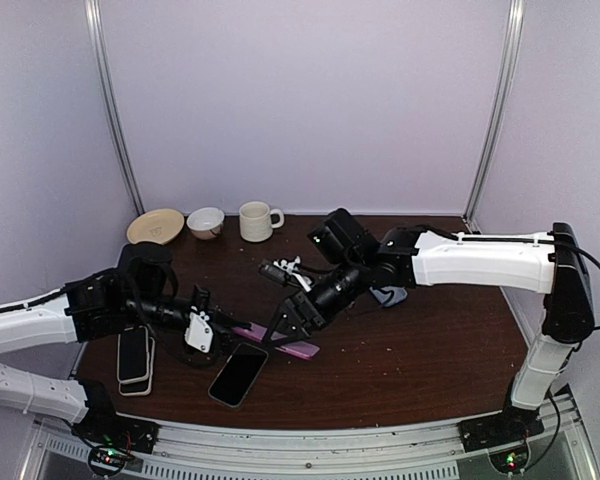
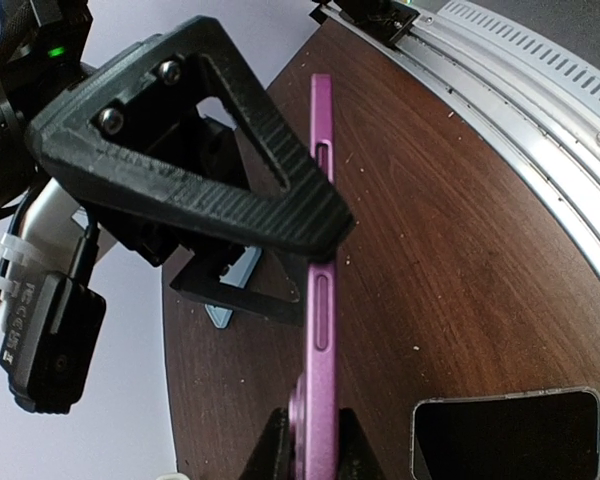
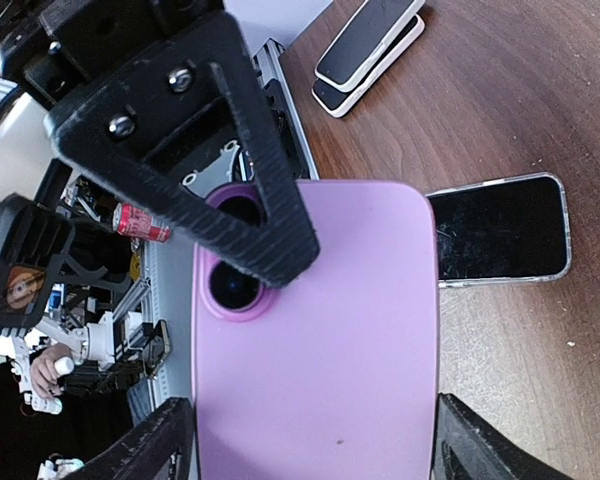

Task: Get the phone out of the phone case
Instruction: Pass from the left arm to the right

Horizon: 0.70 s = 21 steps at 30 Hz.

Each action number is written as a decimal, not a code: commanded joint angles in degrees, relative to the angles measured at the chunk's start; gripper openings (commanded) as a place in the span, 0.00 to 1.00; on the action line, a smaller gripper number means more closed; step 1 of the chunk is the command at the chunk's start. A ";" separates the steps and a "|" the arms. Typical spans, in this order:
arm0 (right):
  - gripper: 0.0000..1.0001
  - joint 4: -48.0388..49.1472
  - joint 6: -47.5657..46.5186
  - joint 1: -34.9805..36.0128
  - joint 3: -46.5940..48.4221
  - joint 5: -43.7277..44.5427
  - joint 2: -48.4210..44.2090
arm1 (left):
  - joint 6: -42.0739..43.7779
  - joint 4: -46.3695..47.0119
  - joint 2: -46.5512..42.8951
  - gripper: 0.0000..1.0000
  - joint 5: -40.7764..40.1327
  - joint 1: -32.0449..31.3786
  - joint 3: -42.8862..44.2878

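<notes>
The purple phone case (image 1: pixel 300 349) hangs well above the table, with its back (image 3: pixel 320 330) facing the right wrist camera. My left gripper (image 2: pixel 315 455) is shut on its camera end, pinching front and back. My right gripper (image 3: pixel 310 440) straddles the case across its width, one finger against each long edge. The camera opening (image 3: pixel 235 280) looks dark. Only the case's back and its side edge (image 2: pixel 322 300) show, so I cannot tell whether the phone sits inside it. In the top view the left gripper (image 1: pixel 215 330) and right gripper (image 1: pixel 292 325) meet at the case.
A black-screened phone with a pale rim (image 1: pixel 238 375) lies flat just in front of the case. Two stacked phones (image 1: pixel 133 358) lie at the left. A plate (image 1: pixel 155 226), a bowl (image 1: pixel 205 221) and a mug (image 1: pixel 257 221) stand at the back. A small grey-blue object (image 1: pixel 388 296) lies under the right arm.
</notes>
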 commanded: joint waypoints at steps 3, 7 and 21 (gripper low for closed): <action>0.77 4.28 0.83 0.67 -0.32 -3.52 1.22 | 0.15 6.99 -1.16 0.00 0.00 -0.23 -0.33; 0.63 4.57 1.20 0.67 0.15 -3.28 1.61 | 0.33 6.91 -1.23 0.00 -0.69 -0.23 -0.35; 0.42 1.41 -1.47 0.46 -1.10 7.35 -2.05 | 1.07 7.07 -0.86 0.34 -1.71 -0.23 -0.82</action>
